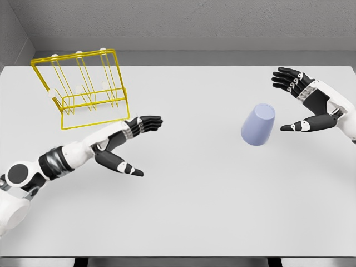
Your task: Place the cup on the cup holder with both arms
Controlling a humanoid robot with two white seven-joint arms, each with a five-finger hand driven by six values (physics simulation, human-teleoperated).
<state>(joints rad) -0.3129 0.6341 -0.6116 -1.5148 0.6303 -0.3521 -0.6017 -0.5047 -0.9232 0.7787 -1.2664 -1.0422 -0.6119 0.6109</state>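
Across a white table [183, 222] backed by grey walls, we see a yellow wire cup holder [83, 89] standing at the far left, nothing hung on its pegs. Our lavender cup [258, 124] stands upside down toward the right side, well apart from the holder. Our left hand [123, 146] reaches out just below the holder, fingers spread and holding nothing. Our right hand [306, 103] hovers beside the cup, fingers apart, not touching it.
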